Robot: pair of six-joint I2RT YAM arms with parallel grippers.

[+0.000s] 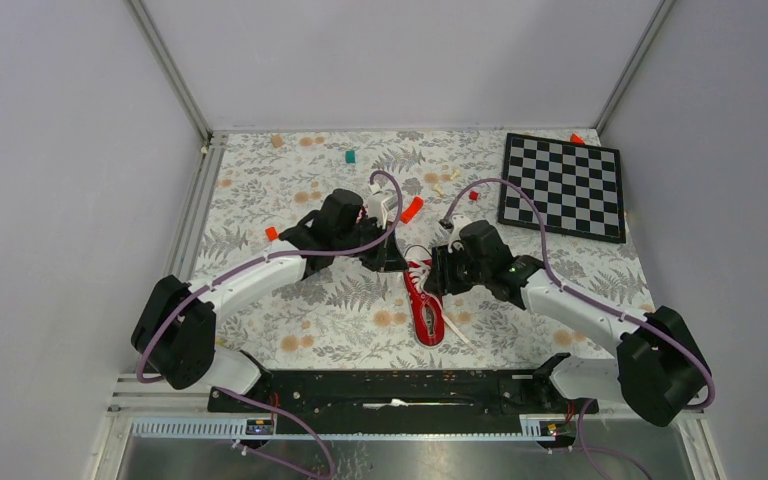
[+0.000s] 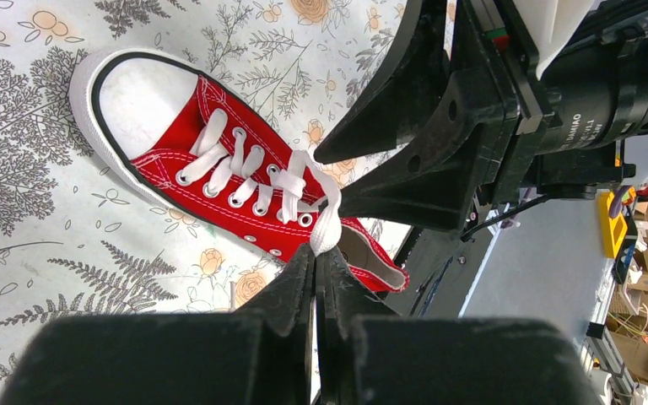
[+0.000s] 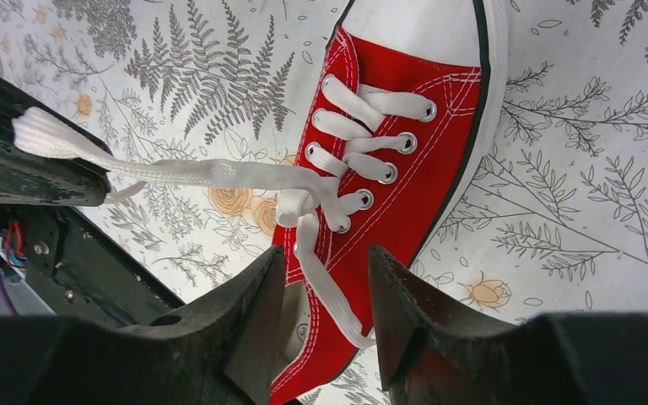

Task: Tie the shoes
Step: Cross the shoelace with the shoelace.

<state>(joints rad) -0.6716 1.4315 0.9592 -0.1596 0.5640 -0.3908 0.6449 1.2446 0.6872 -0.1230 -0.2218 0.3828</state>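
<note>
Left pincer clamped shut on the end of a white lace, pulled taut. Right pincer open, straddling the other strand, gripping nothing. Red sneaker lies on the floral worktop between both arms

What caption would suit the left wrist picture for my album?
Left hand pinches a white lace of the red sneaker on the fern-print table.

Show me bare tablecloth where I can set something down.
Free: the near patch between the left arm and the sneaker, and the far-left stretch beyond that arm. Crowded: mid-table, where the right arm meets the left over the sneaker.
</note>
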